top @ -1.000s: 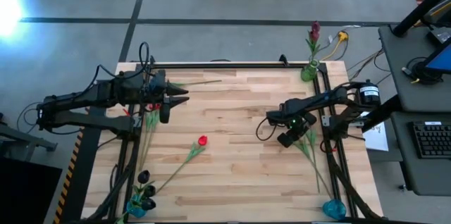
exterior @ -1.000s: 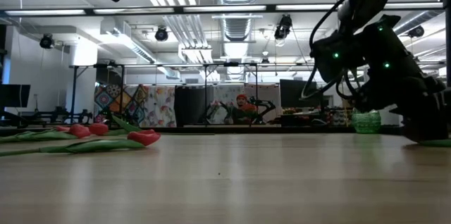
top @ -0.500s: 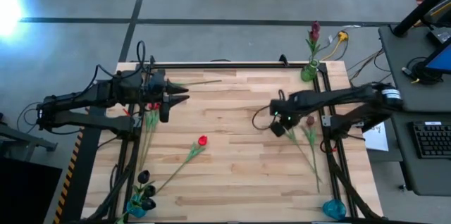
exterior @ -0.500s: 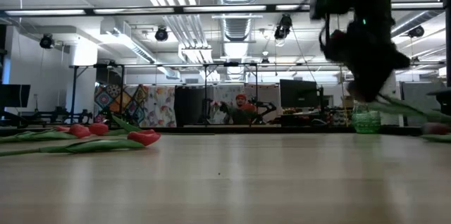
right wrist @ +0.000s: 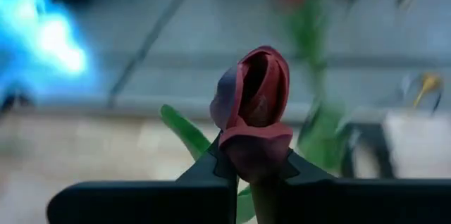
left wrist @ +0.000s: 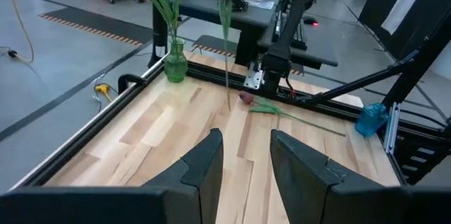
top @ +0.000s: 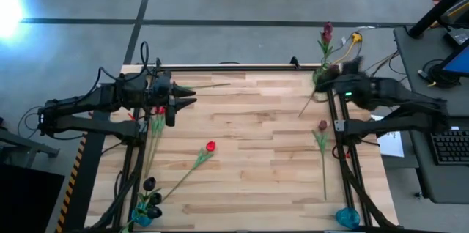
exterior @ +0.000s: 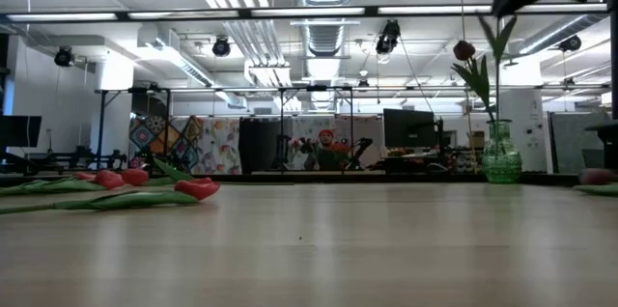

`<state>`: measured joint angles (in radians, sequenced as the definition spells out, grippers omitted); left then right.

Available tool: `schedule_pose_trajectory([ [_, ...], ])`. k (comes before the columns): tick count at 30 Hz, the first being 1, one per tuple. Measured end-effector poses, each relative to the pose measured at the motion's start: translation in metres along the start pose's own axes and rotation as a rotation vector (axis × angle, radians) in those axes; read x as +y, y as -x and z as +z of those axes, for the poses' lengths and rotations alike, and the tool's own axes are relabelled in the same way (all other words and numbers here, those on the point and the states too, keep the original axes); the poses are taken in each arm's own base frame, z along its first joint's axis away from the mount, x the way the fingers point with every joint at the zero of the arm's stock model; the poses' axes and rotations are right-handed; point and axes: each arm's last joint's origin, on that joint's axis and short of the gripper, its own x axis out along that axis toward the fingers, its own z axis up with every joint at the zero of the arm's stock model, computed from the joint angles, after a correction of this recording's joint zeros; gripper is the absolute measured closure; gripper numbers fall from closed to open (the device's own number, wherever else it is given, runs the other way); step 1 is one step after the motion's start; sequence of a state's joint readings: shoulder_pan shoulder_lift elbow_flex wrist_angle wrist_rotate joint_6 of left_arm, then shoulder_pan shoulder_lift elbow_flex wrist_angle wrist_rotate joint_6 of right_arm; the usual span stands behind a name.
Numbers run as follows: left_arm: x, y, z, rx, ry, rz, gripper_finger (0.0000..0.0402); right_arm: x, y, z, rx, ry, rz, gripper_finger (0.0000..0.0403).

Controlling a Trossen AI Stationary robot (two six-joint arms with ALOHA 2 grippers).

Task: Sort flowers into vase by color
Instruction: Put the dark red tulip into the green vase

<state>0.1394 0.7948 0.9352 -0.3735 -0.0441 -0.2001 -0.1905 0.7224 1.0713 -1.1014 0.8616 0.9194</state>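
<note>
Right gripper [top: 333, 80] at the far right corner of the worktop [top: 249, 152], jaws clamped on a dark maroon flower [right wrist: 255, 104] just below its head, the head standing straight up between them in the right wrist view. Stem of that flower slanting down and inward over the boards in the high view. Just beside it, green glass vase [top: 321, 76] on the far right corner, already carrying two maroon flowers [top: 327, 31]; one seen in the low view as an upright bloom with leaves above the vase.

Left gripper [top: 185, 98] near the far left edge, raised over the boards, jaws partly apart with nothing between them.

On the worktop: another maroon flower [top: 322, 126] lying near the right edge, stem running toward the near side; a red flower [top: 210, 146] lying left of the middle; more red ones [exterior: 126, 179] at the left edge. Blue vase [top: 143, 215] at the near left corner holding near-black flowers [top: 150, 185]; second blue vase [top: 347, 217] at the near right corner.
</note>
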Motion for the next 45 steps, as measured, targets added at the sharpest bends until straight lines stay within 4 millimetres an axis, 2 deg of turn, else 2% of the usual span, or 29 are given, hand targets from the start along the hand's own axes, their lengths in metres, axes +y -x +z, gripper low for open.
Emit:
schedule_pose_trajectory([
  [3,0.000,0.000,0.001,-0.005,0.000,-0.001,0.0295,-0.014,0.017,0.020,-0.201,0.007,-0.064,0.0393],
  [7,-0.001,0.000,0.003,-0.029,0.002,-0.005,0.0295,-0.017,0.032,0.045,-0.344,0.036,-0.168,0.0393],
  [15,0.000,0.000,0.004,-0.045,0.014,0.025,0.0295,-0.024,0.061,0.084,-0.474,0.029,-0.283,0.0393],
  [18,0.001,0.000,0.005,-0.059,0.014,0.061,0.0295,-0.024,0.066,0.091,-0.508,0.008,-0.328,0.0394],
  [22,0.001,-0.001,0.008,-0.093,0.003,0.072,0.0295,-0.014,0.064,0.096,-0.545,-0.034,-0.366,0.0394],
  [25,0.000,-0.002,0.011,-0.120,0.001,0.067,0.0295,-0.003,0.057,0.096,-0.549,-0.022,-0.391,0.0394],
  [29,0.000,-0.006,0.011,-0.116,0.001,0.067,0.0295,0.029,0.025,0.087,-0.508,0.110,-0.473,0.0394],
  [32,0.000,-0.008,0.010,-0.109,0.007,0.068,0.0295,0.036,0.007,0.081,-0.484,0.139,-0.519,0.0394],
  [36,0.000,-0.010,0.009,-0.102,0.015,0.068,0.0295,0.036,-0.019,0.080,-0.452,0.109,-0.587,0.0394],
  [41,0.000,-0.011,0.009,-0.100,0.035,0.065,0.0295,0.025,-0.051,0.085,-0.299,0.102,-0.597,0.0394],
  [45,0.000,-0.011,0.009,-0.100,0.037,0.065,0.0295,0.013,-0.060,0.092,-0.251,0.069,-0.615,0.0394],
])
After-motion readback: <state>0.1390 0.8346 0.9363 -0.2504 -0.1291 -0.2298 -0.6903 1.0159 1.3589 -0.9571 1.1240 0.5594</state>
